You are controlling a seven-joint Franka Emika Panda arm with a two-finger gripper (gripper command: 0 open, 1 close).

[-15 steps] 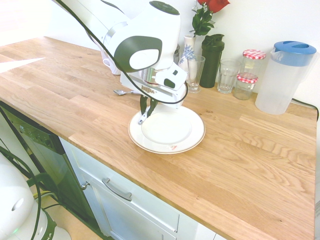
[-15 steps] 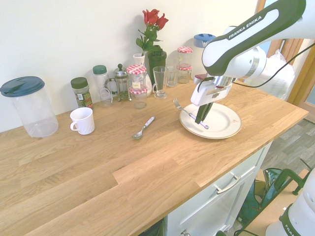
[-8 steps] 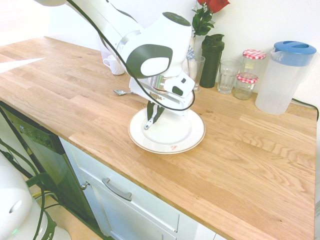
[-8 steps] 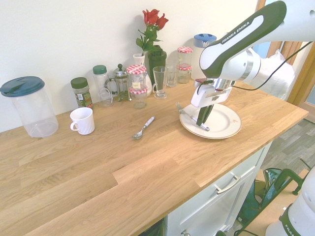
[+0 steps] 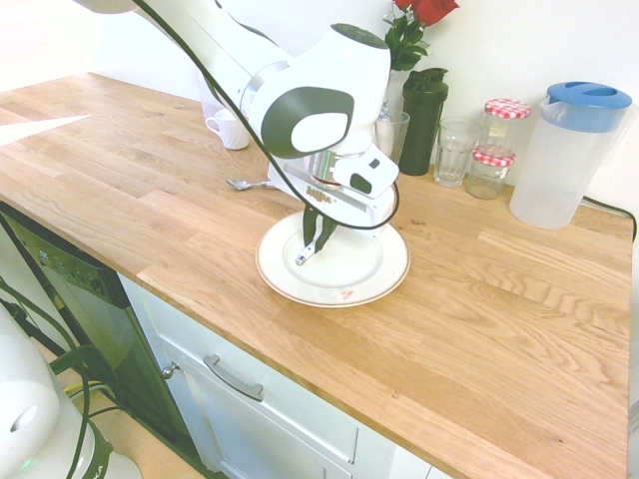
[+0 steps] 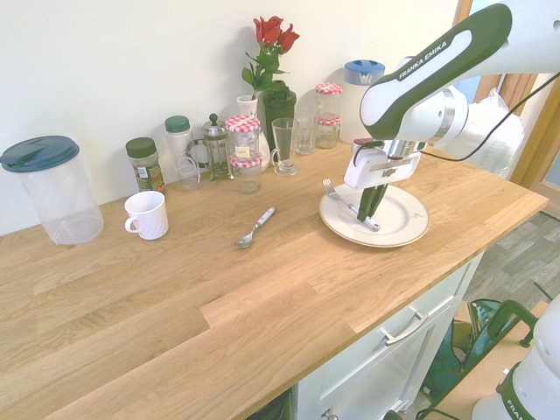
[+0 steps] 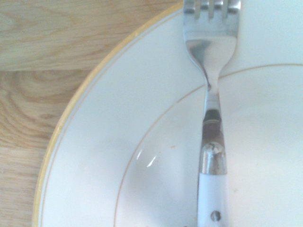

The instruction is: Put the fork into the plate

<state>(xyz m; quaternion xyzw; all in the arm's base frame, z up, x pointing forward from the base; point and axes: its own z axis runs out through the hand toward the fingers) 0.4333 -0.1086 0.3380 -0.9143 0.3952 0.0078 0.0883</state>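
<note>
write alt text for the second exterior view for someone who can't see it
A white robot arm's hand, shut on a silver fork, holds it tilted above a white plate on a wooden counter. A spoon and a white mug lie further along the counter.

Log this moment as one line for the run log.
gripper: shut on fork | fork: held tilted above plate, tines past its rim | spoon: on counter, untouched | release: not yet

The gripper (image 6: 372, 198) has carried the fork (image 6: 351, 206) a little further over the plate — it's now hanging over the middle.
</note>
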